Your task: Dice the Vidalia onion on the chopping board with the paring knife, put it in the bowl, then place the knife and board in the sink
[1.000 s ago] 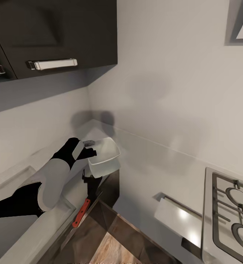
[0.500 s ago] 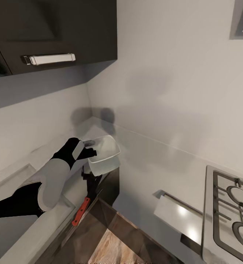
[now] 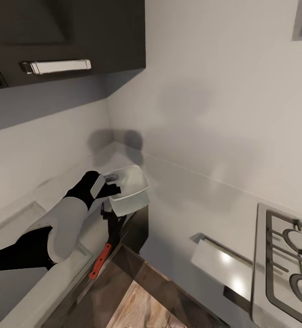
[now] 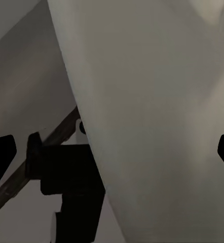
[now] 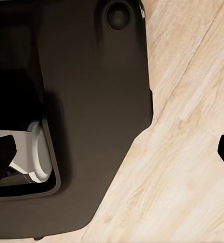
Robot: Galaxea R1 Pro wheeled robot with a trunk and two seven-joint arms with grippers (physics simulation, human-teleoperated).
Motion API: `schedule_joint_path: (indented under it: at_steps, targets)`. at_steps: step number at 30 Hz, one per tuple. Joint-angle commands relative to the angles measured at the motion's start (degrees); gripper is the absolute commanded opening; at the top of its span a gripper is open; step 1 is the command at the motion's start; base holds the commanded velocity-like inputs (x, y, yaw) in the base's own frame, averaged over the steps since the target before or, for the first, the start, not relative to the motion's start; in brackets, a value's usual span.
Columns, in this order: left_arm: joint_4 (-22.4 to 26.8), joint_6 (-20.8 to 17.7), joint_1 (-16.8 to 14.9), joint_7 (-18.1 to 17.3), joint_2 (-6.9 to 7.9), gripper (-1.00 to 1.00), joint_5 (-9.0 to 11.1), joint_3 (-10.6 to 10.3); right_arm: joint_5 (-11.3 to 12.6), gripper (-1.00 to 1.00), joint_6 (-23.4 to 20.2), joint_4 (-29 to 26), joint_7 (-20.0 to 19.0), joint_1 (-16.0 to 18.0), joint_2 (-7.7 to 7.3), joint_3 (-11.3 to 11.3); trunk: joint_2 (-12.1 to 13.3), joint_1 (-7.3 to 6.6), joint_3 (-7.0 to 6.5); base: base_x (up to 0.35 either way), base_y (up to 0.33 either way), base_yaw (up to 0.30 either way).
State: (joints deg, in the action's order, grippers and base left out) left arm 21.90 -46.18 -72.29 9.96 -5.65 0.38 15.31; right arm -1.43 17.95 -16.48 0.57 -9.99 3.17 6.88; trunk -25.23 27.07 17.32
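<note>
Bowl at your open left gripper: white, squarish, tilted beyond the countertop edge, red-handled knife below.

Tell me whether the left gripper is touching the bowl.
Touching: in the head view the open left gripper is against the rim of the bowl.

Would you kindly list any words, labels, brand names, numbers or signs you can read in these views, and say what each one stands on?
None: no readable text, number or sign appears in any view.
The bowl at the left gripper is plain white.
The paring knife shows a bare red handle.
The cabinet, the wall and the hob bear no markings.
</note>
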Motion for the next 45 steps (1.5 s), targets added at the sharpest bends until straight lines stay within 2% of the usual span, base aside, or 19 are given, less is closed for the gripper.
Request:
schedule_joint_path:
  at_steps: [1, 2, 3, 19, 39, 45]
  targets:
    - [0.1, -0.2, 0.0, 0.2, -0.03, 1.00, 0.1, 0.3, -0.2, 1.00, 0.1, -0.1, 0.0, 0.0, 0.05, 0.2, -0.1, 0.03, 0.18, 0.000, 0.000, 0.000]
    - [0.2, -0.2, 0.0, 0.2, 0.00, 1.00, 0.0, 0.3, -0.2, 1.00, 0.1, -0.1, 0.0, 0.0, 0.06, 0.2, -0.1, 0.03, 0.26, 0.000, 0.000, 0.000]
    - [0.3, -0.2, 0.0, 0.2, 0.04, -1.00, 0.0, 0.3, -0.2, 1.00, 0.1, -0.1, 0.0, 0.0, 0.07, 0.2, -0.1, 0.03, 0.30, 0.000, 0.000, 0.000]
    - [1.0, -0.2, 0.0, 0.3, -0.06, -1.00, 0.0, 0.3, -0.2, 1.00, 0.1, -0.1, 0.0, 0.0, 0.04, 0.2, -0.1, 0.03, 0.35, 0.000, 0.000, 0.000]
    - [1.3, -0.3, 0.0, 0.4, -0.06, -1.00, 0.0, 0.5, -0.2, 1.00, 0.2, -0.1, 0.0, 0.0, 0.08, 0.2, -0.1, 0.03, -1.39, 0.000, 0.000, 0.000]
    - [5.2, -0.7, 0.0, 0.5, -0.06, -1.00, 0.1, 0.4, -0.2, 1.00, 0.2, -0.1, 0.0, 0.0, 0.01, 0.2, -0.1, 0.03, -1.94, 0.000, 0.000, 0.000]
